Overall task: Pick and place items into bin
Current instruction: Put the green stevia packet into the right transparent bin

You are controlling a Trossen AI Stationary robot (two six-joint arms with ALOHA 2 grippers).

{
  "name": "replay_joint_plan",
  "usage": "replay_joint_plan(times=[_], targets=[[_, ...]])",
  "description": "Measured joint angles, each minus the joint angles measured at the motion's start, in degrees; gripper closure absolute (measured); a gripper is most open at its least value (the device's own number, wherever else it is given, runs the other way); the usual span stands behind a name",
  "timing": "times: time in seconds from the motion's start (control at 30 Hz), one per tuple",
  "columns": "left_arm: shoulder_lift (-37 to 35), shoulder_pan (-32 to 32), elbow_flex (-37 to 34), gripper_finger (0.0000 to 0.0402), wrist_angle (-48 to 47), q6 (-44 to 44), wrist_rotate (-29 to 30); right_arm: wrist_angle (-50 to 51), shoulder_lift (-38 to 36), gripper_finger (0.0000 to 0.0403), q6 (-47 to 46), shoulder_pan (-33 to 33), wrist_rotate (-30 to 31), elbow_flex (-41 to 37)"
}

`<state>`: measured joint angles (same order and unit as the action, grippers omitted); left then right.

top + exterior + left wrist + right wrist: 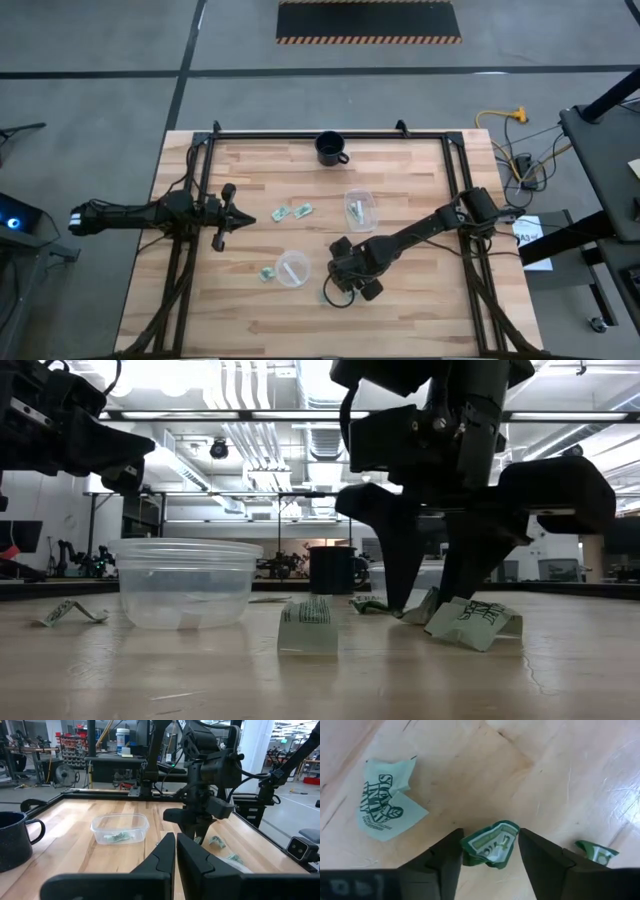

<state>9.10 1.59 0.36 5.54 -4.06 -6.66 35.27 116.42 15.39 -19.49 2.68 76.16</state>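
Small green-and-white wrapped items lie scattered on the wooden table (420,320). My right gripper (490,862) points down near the front centre, open, with one crumpled piece (490,845) on the table filling the gap between its fingers. A flat wrapper (387,807) and another piece (597,852) lie beside it. More items lie at the middle (298,212) and by the round tub (267,273). My left gripper (176,855) waits shut and level at the table's left side. My right gripper comes from above, pointing steeply down, one finger (445,865) on each side of the crumpled piece's green edge (470,842). The piece lies on the table. I cannot tell whether the fingers touch it.
A clear round tub (292,268) stands just left of the right gripper. A clear rectangular tub (360,208) with a few pieces inside sits toward the middle. A black mug (331,148) stands at the far edge. A black frame (330,135) borders the table.
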Motion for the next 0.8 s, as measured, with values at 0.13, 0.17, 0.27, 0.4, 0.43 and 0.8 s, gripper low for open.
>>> replay_joint_plan(times=[0.13, 0.17, 0.27, 0.4, 0.43, 0.8], targets=[[0.00, 0.01, 0.00, 0.0402, -0.02, -0.02, 0.00, 0.09, 0.04, 0.0262, 0.09, -0.01, -0.50, -0.04], [0.00, 0.01, 0.00, 0.0402, -0.01, -0.02, 0.00, 0.11, 0.04, 0.0275, 0.33, -0.01, -0.59, -0.06], [0.00, 0.00, 0.00, 0.0402, -0.02, 0.00, 0.00, 0.13, 0.08, 0.0322, 1.05, -0.05, -0.79, -0.09], [0.00, 0.00, 0.00, 0.0402, -0.02, 0.00, 0.00, -0.02, 0.11, 0.0381, 1.92, -0.04, -0.59, 0.03], [0.00, 0.00, 0.00, 0.0402, -0.02, -0.02, 0.00, -0.04, 0.17, 0.0384, 2.04, -0.04, -0.41, 0.18], [0.00, 0.01, 0.00, 0.0402, -0.02, -0.01, 0.00, 0.41, 0.44, 0.0393, 0.88, 0.05, 3.09, 1.31]])
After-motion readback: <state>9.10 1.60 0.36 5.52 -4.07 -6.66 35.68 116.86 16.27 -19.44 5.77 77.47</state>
